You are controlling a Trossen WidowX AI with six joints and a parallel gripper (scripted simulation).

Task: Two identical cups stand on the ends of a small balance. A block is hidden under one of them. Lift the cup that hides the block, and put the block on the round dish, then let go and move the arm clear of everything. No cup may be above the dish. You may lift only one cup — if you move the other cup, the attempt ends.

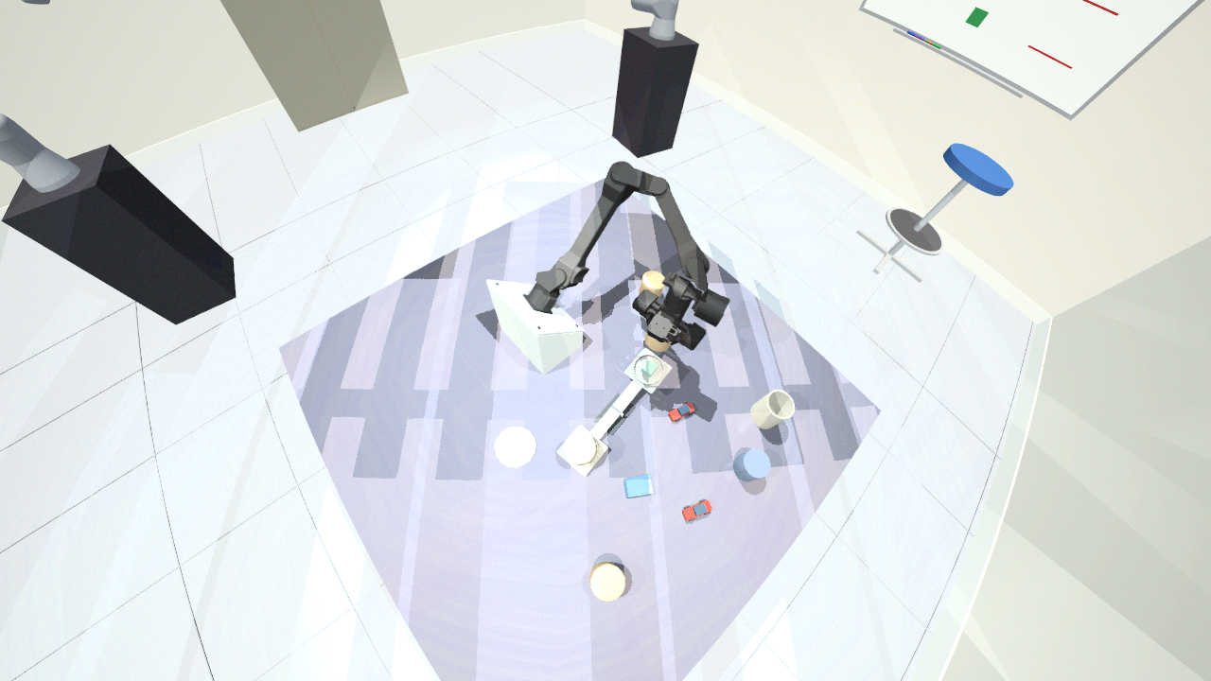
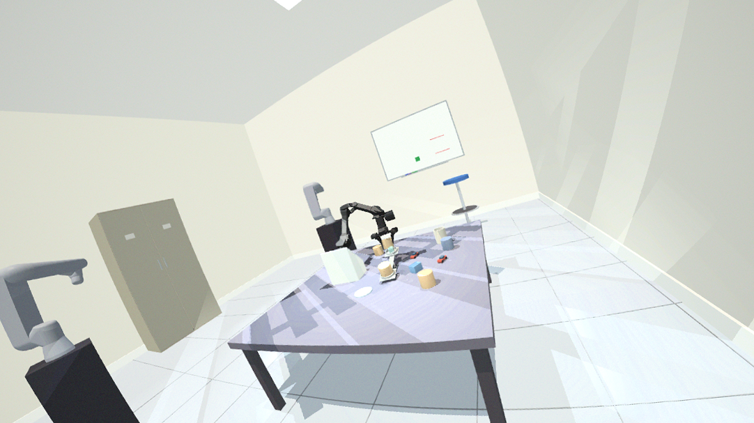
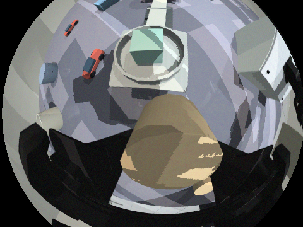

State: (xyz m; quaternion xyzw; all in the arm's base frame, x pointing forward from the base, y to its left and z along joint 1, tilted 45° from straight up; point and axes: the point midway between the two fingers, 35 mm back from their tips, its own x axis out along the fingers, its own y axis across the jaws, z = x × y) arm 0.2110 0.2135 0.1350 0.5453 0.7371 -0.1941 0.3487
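My gripper (image 1: 659, 338) (image 2: 386, 240) (image 3: 170, 137) is shut on a tan cup (image 1: 657, 344) (image 2: 387, 244) (image 3: 170, 157), held off the balance (image 1: 628, 397) (image 3: 156, 17), beside its far pan. A pale green block (image 1: 649, 370) (image 2: 391, 250) (image 3: 147, 42) sits uncovered in that pan's ring. The other cup (image 1: 582, 448) (image 2: 385, 269) stands on the opposite pan. The round white dish (image 1: 515, 445) (image 2: 363, 291) lies on the table beside that end, with nothing on it. The exact height of the held cup is hard to tell.
Near the balance are two red toy cars (image 1: 681, 412) (image 1: 696, 511), a blue box (image 1: 638, 486), a blue cylinder (image 1: 751, 463) and a beige cup (image 1: 772, 409). A tan cylinder (image 1: 607, 582) stands toward the near side, another (image 1: 652, 282) behind the gripper. The white arm base (image 1: 537, 339) is left.
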